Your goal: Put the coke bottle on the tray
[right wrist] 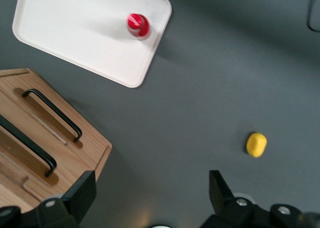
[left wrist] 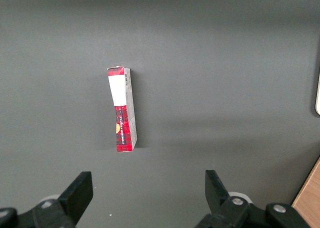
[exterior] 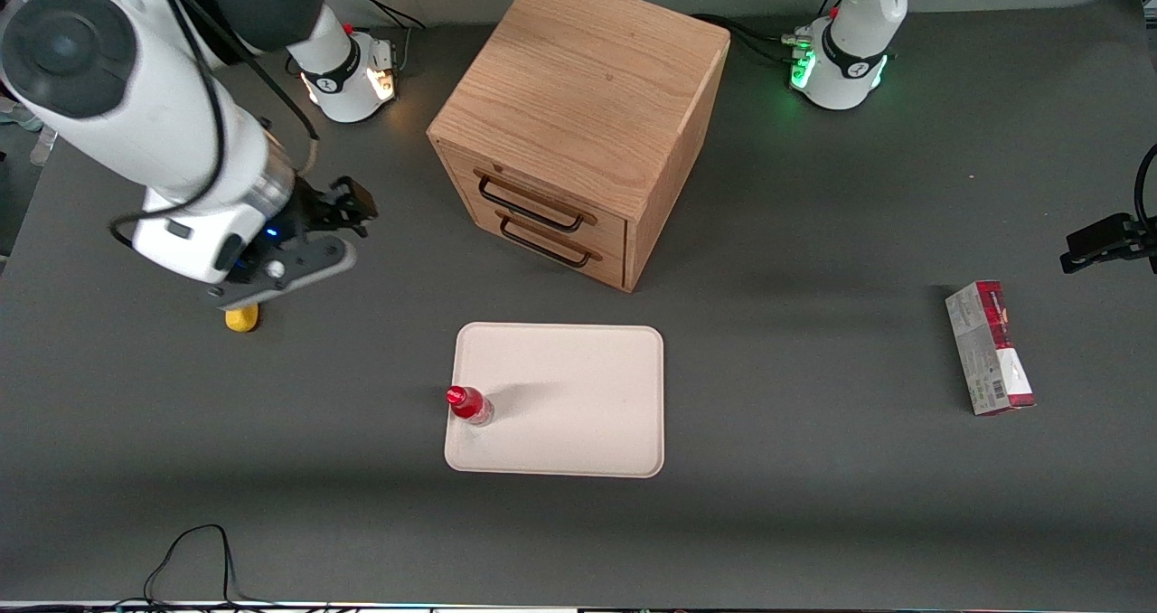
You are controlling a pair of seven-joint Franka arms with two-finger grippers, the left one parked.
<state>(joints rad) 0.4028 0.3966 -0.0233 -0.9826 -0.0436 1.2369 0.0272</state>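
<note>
A: Start big. What's on the table (exterior: 813, 523)?

B: The biggest thing is the oak cabinet (exterior: 578, 116), two drawers with dark handles facing the front camera. In front of it lies the tray (exterior: 578, 414), flat and cream-white with a low rim.

A: And the arm?

B: The gripper (right wrist: 150, 200) hangs above the table toward the working arm's end, well apart from the tray. Its fingers are spread wide with nothing between them.

A: Then the smaller things?

B: A red-and-grey carton (exterior: 990, 347) lies toward the parked arm's end. The coke bottle (exterior: 469, 404) stands upright on the tray, just inside the edge nearest the working arm. Smallest is a yellow lump (exterior: 241, 318) on the table, just below the gripper in the front view.

A: So the job looks done?

B: I'd judge so: bottle on the tray, gripper apart from it.

A: If it had to be moved again?

B: It looks light, stiff and smooth plastic, slim and tall for its base, so I'd expect it to tip easily. I'd grip it across the label, at mid-height, rather than by the narrow red cap
</note>
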